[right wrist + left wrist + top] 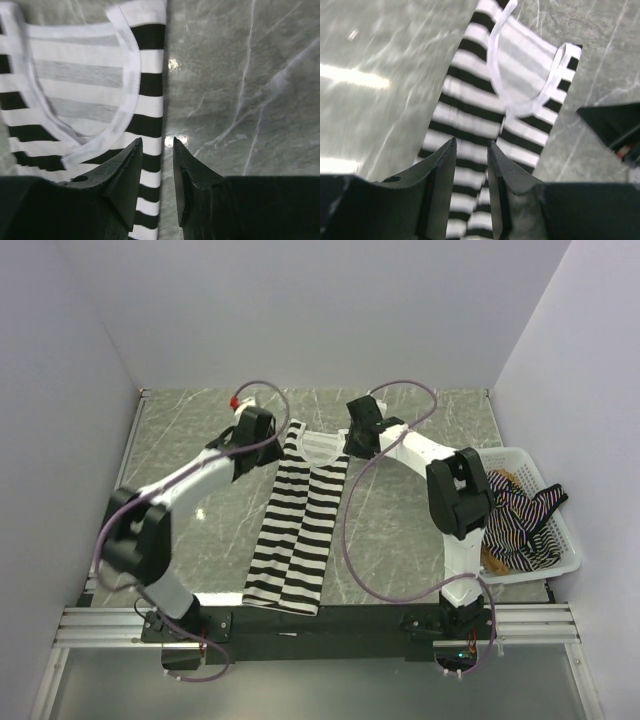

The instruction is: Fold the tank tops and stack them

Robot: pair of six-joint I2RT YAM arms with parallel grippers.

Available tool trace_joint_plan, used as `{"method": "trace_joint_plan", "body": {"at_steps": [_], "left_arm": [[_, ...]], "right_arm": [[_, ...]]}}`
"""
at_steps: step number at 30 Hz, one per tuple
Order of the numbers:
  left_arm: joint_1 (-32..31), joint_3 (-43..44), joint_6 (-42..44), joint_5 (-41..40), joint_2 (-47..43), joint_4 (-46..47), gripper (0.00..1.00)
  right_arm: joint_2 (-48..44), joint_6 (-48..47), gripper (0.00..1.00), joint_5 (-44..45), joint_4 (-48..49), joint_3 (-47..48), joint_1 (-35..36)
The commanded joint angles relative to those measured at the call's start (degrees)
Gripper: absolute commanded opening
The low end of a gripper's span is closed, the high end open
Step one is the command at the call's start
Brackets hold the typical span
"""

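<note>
Two tank tops (pixel 525 520) in the basket (pixel 569 540), overhead view only

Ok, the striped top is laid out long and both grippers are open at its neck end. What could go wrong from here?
1. The right gripper hangs right at the edge of the striped top; a pinch there may catch only a sliver and slip.
2. The right arm's cable loops close beside the top and could drag it askew.
</note>
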Motion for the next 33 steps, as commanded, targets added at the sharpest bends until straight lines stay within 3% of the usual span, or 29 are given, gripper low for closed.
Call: {"method": "trace_joint_plan", "body": {"at_steps": [1, 10, 14, 19, 22, 26, 33], "left_arm": [[2.9, 10.7, 14.0, 11.7, 9.5, 0.7, 0.38], [5.7, 28.6, 23.7, 14.7, 28.3, -8.6, 0.41], [5.9, 33.7, 25.2, 14.2, 34.6, -10.8, 0.41], [6.1, 39.3, 25.4, 11.0, 39.5, -12.5, 0.39], [6.3, 42.0, 25.2, 9.8, 42.0, -12.7, 0.3], [6.5, 46.2, 24.4, 7.7, 45.8, -12.4, 0.11], [8.4, 54.7, 20.1, 5.0, 50.4, -7.5, 0.09]], "right_arm": [[3.9, -2.4, 0.38, -2.7, -2.1, 4.1, -0.6], [11.3, -3.6, 0.38, -4.1, -5.4, 11.8, -1.5], [13.3, -3.7, 0.31, -3.2, -6.9, 13.8, -1.9], [14.8, -4.4, 0.15, -3.5, -6.9, 15.2, -2.4], [16.8, -5.3, 0.01, -3.1, -8.8, 19.0, -2.8], [19.3, -6.8, 0.0, -3.5, -10.5, 26.1, -3.8], [27.9, -11.0, 0.01, -4.3, -12.9, 43.3, -5.8]]}}
